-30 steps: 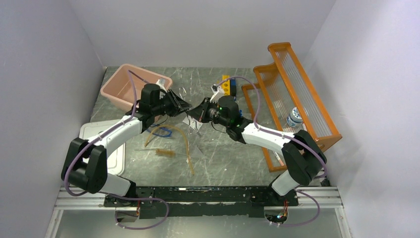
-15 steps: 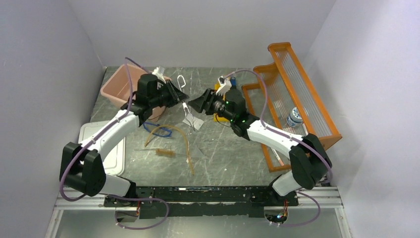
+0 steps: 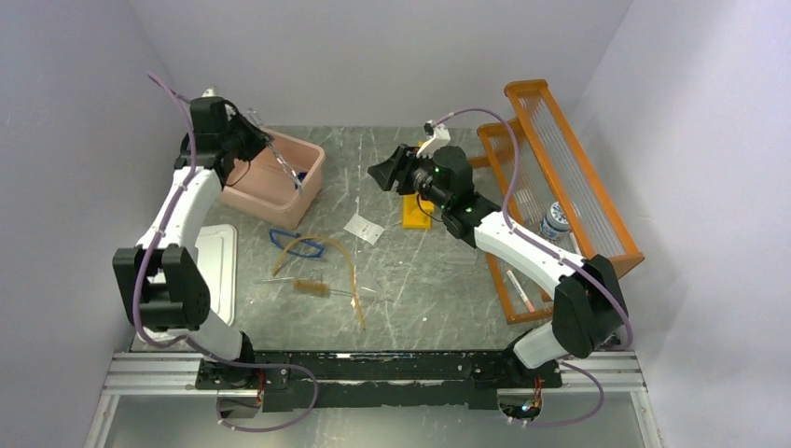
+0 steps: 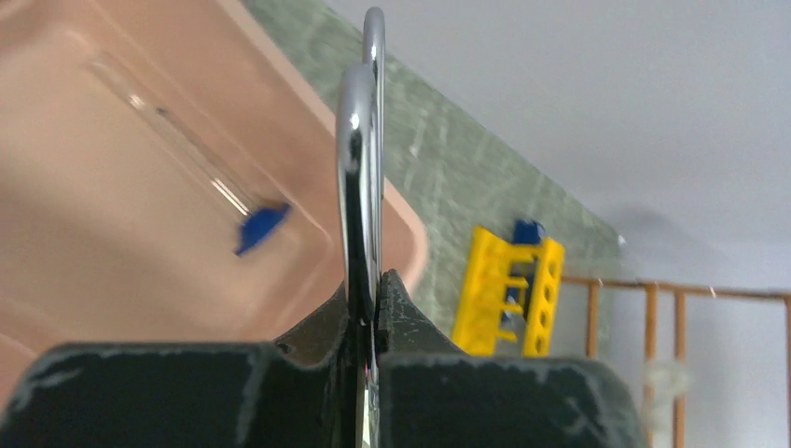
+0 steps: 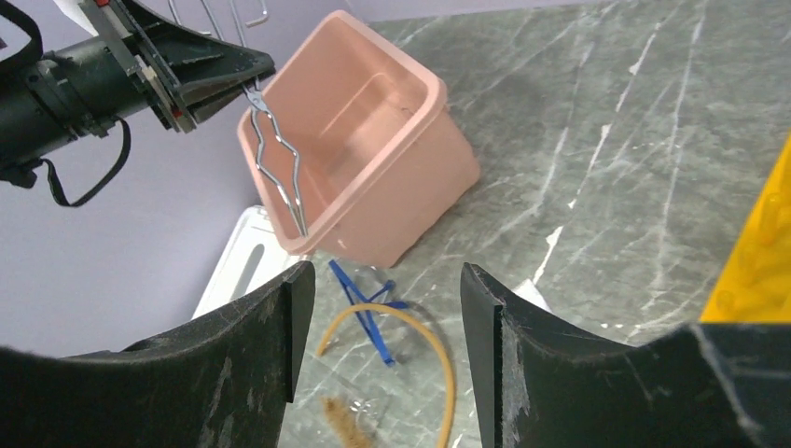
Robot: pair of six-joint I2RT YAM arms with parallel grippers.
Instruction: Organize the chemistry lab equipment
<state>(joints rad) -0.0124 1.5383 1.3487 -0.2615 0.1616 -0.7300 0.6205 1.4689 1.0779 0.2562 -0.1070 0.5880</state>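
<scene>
My left gripper hangs above the pink tub, shut on the metal tongs. Their bent jaws point down into the tub, and their chrome loops stick up past the fingers. A clear glass tube with a blue cap lies inside the tub. My right gripper is open and empty above the back middle of the table. The blue goggles, amber tubing, tube brush and white packet lie on the table.
A yellow block stands below my right arm. The orange rack fills the right side and holds a small bottle. The white lid lies at the left, in front of the tub.
My left arm swung from the table's middle to the back left, carrying the tongs over the tub. My right gripper opened and rose toward the back of the table.
</scene>
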